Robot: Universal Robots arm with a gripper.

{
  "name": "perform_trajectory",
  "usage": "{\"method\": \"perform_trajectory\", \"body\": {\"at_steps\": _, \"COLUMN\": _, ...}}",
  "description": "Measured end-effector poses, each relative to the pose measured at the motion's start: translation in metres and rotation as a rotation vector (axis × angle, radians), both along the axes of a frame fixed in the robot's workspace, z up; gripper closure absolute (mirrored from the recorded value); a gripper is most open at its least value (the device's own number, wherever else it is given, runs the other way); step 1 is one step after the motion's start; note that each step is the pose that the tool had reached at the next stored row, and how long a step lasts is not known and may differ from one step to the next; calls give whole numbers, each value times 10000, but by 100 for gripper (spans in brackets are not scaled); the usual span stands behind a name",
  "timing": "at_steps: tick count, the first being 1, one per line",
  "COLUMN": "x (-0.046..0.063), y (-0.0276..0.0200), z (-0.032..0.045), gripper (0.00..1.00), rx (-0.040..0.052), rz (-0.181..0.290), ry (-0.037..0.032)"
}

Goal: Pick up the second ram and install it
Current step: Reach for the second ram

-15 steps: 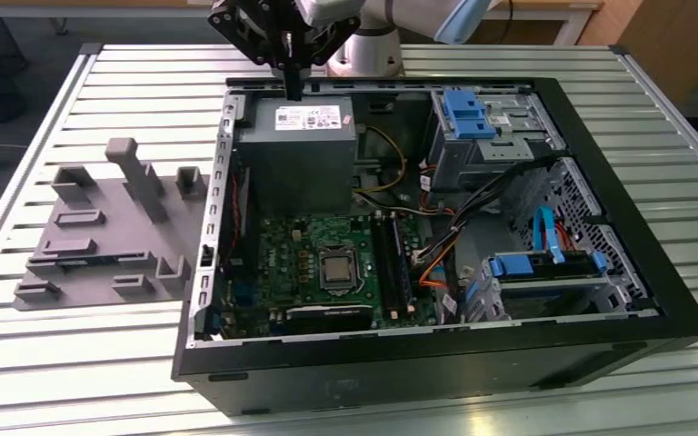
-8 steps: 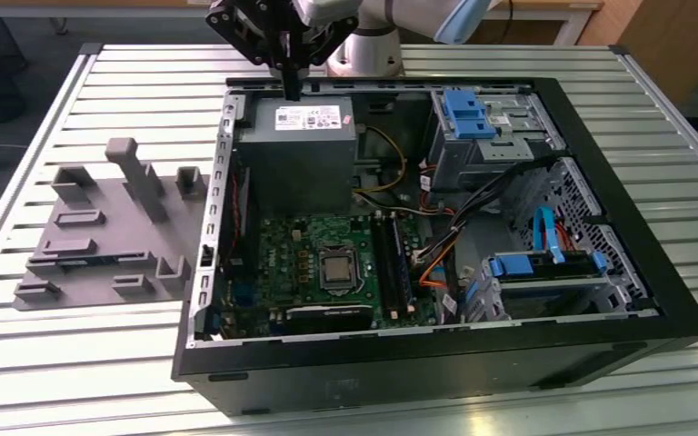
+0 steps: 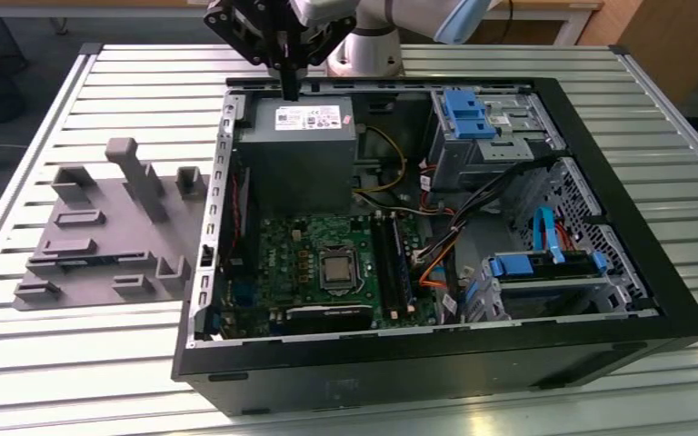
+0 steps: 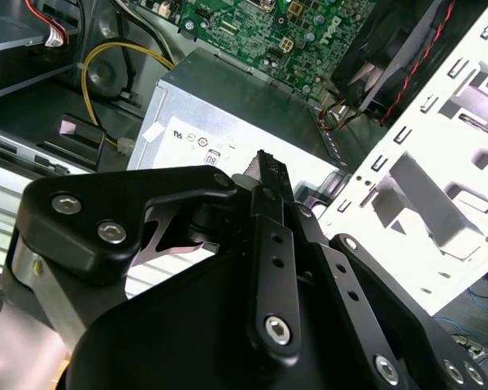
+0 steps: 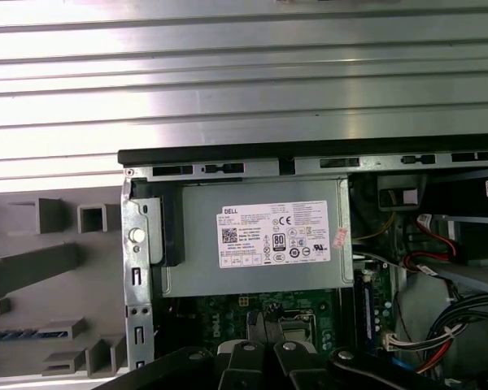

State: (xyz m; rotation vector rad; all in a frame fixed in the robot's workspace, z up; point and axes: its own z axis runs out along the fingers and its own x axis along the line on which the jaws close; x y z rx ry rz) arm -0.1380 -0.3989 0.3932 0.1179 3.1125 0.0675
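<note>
From where I stand, the black metal gripper [image 3: 291, 89] has its two fingers pressed together with nothing between them. It hangs over the open black steel computer case [image 3: 385, 381], at about eleven o'clock on it in the exterior view, just above the far edge of the grey power supply box [image 3: 294, 154]. The second ram, a thin blue-green circuit-board stick [image 5: 24, 334], looks to me to be lying on edge in the grey 3D-printed holder plate [image 3: 106, 204], which sits on the slatted aluminium table [image 3: 83, 363] at nine o'clock from the case, well apart from the fingers. I judge the pick-up not yet begun. To do it well, the fingers should part and come straight down over the stick's mid-length. They should pinch its flat faces squarely and lift without twisting, so it neither jams in the holder nor tilts. The pale arm reaches in from twelve o'clock, with the wrist bent so the tool points straight down.
</note>
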Motion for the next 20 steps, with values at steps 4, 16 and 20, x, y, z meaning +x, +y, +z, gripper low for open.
{"method": "perform_trajectory", "body": {"at_steps": 4, "x": -2, "y": 0, "z": 0, "gripper": 89, "rx": 1, "rz": 0, "ry": 0}}
{"method": "perform_trajectory", "body": {"at_steps": 16, "x": -94, "y": 0, "z": -3, "gripper": 89, "rx": 1, "rz": 0, "ry": 0}}
{"method": "perform_trajectory", "body": {"at_steps": 20, "x": -154, "y": 0, "z": -3, "gripper": 89, "rx": 1, "rz": -1, "ry": -3}}
